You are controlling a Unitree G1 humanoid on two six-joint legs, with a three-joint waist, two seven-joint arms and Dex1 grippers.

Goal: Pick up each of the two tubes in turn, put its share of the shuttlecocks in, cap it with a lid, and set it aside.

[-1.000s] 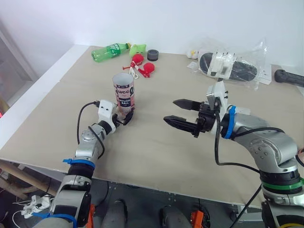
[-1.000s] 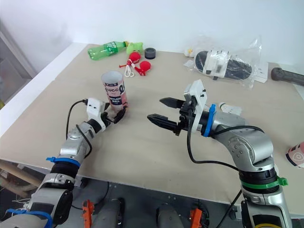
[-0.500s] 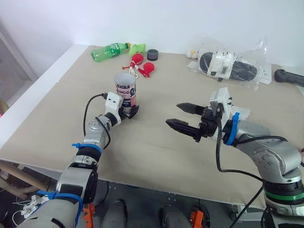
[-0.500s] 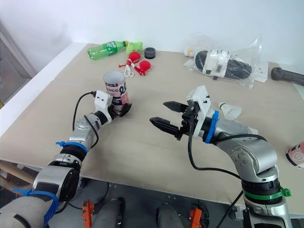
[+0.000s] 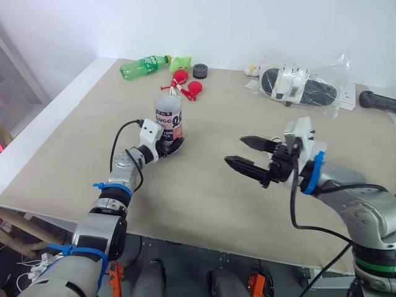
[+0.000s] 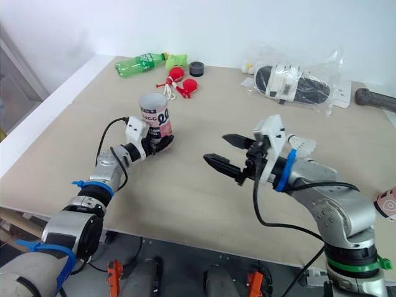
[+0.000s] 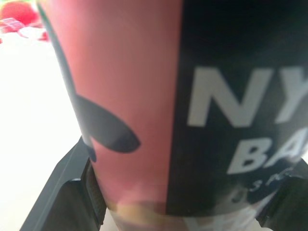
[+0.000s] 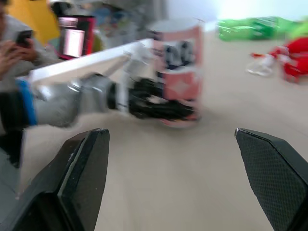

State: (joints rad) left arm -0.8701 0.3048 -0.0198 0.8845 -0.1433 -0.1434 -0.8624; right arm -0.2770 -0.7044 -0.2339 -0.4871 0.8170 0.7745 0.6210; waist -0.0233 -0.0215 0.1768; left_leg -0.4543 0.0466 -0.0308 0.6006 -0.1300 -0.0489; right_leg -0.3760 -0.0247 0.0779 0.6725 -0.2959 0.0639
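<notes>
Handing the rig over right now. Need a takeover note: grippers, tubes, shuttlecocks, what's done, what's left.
Left gripper: shut on the base of the first tube, which stands upright on the table with no lid on.
Right gripper: open, empty, above the table, apart from that tube.
A shuttlecock lies behind the right gripper. Second tube is far right. Black round piece at the far side may be a lid.
Done: first tube grasped. Left: fill, cap and set aside both tubes.

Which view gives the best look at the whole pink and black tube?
The left eye view: the tube is upright, seen from open rim to base, with the left gripper shut on its foot. The left wrist view gives a close patch of its label; the right wrist view sees it side-on.
</notes>
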